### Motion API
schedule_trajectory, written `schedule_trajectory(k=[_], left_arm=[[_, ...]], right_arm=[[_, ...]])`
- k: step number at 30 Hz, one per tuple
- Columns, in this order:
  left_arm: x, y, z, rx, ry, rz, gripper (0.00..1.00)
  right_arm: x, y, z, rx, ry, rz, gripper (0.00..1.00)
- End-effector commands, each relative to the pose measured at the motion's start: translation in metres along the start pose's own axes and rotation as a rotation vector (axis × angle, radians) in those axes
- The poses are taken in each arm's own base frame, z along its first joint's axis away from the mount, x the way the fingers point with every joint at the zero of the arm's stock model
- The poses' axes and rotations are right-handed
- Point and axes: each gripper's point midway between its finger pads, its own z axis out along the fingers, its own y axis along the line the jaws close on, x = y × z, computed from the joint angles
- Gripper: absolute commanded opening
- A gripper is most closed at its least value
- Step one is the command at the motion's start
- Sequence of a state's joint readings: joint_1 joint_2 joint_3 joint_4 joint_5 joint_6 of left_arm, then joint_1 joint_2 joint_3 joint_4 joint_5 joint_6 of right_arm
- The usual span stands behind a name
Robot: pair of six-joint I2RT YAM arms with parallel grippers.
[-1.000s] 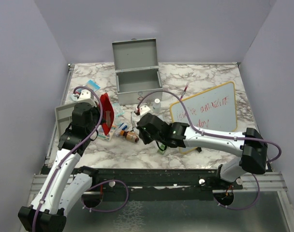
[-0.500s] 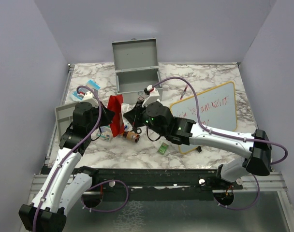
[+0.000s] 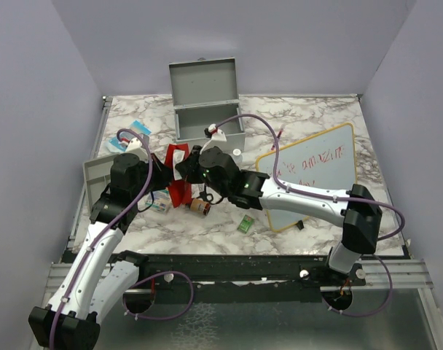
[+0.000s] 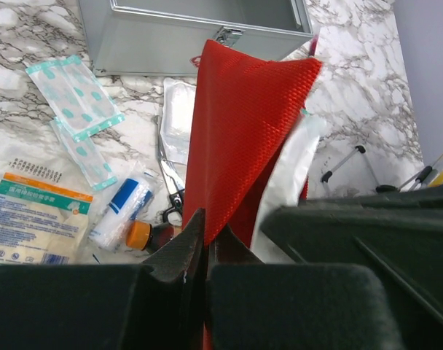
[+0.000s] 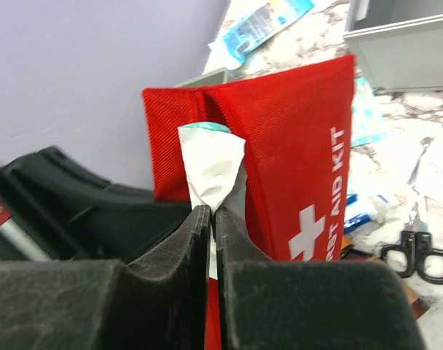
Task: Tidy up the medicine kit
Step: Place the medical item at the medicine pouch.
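Medicine kit (image 3: 207, 127) parked far centre on desk (image 3: 316, 120), lid up, long axis left to right, latch side facing near. Open marble to its right, clutter just near. Left pincer (image 4: 205, 219) clamped on red pouch (image 4: 243, 131); right pincer (image 5: 210, 211) narrow, pinching white packet (image 5: 210, 164).

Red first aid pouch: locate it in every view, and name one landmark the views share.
Top external: red pouch left of centre, between the two wrists, in front of the grey metal box.
Left wrist: pouch fills the centre, standing up from the left fingers.
Right wrist: pouch centre-right, white cross showing, behind the white packet in the right fingers.
Shared landmark: the grey metal box, near the top of each view.
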State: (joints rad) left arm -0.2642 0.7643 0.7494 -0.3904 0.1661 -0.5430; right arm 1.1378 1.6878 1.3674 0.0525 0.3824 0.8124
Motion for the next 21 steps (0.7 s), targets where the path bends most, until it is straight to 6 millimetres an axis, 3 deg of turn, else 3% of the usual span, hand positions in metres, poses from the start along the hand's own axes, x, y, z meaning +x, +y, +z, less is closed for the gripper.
schedule_trajectory(k=[1,4,9,14,21], left_arm=[[-0.005,-0.014,-0.002,0.047,0.001,-0.019,0.00],[-0.009,-0.013,-0.003,0.034,-0.004,-0.014,0.00],[-0.019,-0.004,-0.006,-0.029,-0.044,0.000,0.00],[-0.024,-0.003,-0.007,-0.046,-0.056,-0.001,0.00],[-0.027,-0.004,-0.005,-0.049,-0.054,-0.007,0.00]], right_arm=[[-0.005,-0.026,0.011,0.156,-0.020,-0.024,0.17],[-0.004,-0.033,0.013,0.199,-0.007,-0.059,0.25],[-0.007,-0.036,0.010,0.221,0.002,-0.114,0.30],[-0.008,-0.044,0.010,0.261,0.009,-0.166,0.29],[0.008,-0.039,0.013,0.214,0.082,-0.196,0.28]])
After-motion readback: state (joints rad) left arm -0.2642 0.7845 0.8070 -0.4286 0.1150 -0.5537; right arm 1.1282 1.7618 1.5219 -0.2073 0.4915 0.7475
